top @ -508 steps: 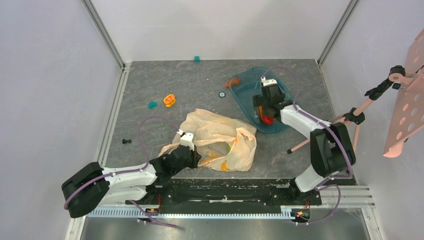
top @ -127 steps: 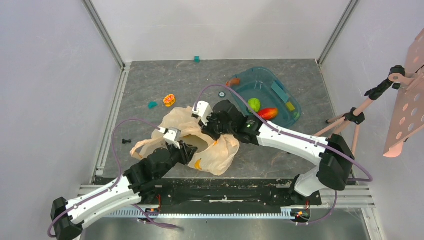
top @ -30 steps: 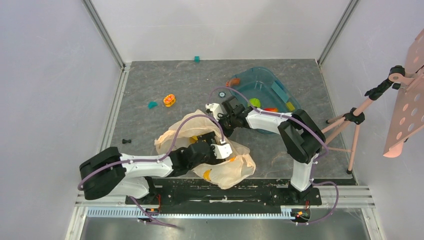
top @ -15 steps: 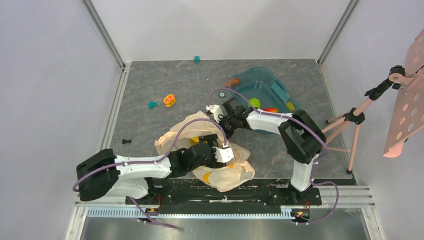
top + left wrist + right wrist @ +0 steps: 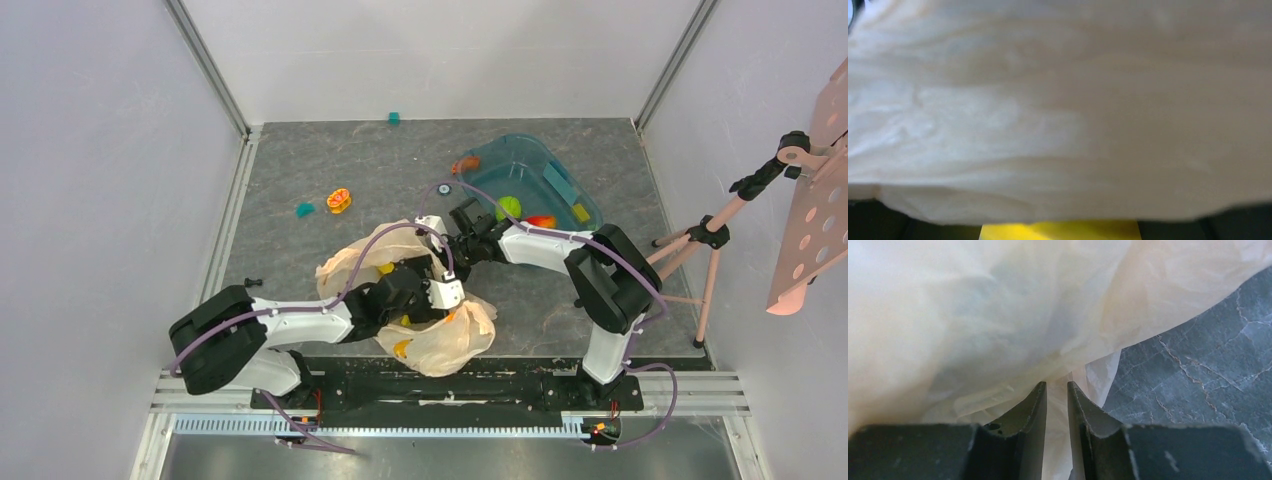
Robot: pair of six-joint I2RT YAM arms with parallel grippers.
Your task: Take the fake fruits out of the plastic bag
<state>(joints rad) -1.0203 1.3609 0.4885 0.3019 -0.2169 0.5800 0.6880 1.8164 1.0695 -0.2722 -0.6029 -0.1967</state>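
Observation:
The crumpled peach plastic bag (image 5: 455,335) lies between the two arms. My left gripper (image 5: 442,300) is pushed into it. Its wrist view is filled with bag film (image 5: 1048,100), with a yellow fruit (image 5: 1060,231) at the bottom edge between the open fingers. My right gripper (image 5: 446,250) is at the bag's far edge, its jaws nearly together with a fold of bag film (image 5: 973,315) running between them (image 5: 1056,386). A yellow shape (image 5: 402,348) shows through the bag. A green fruit (image 5: 509,207) and a red-orange fruit (image 5: 542,221) lie in the teal tub (image 5: 530,165).
An orange-yellow ring toy (image 5: 339,200) and a teal block (image 5: 304,209) lie at the left. Another teal block (image 5: 394,118) sits by the back wall. A small black part (image 5: 252,283) lies near the left rail. A pink tripod (image 5: 700,240) stands at the right.
The bag has been drawn in and bunched toward the near edge. The right gripper has come slightly nearer with the bag's edge. The left gripper stays inside the bag.

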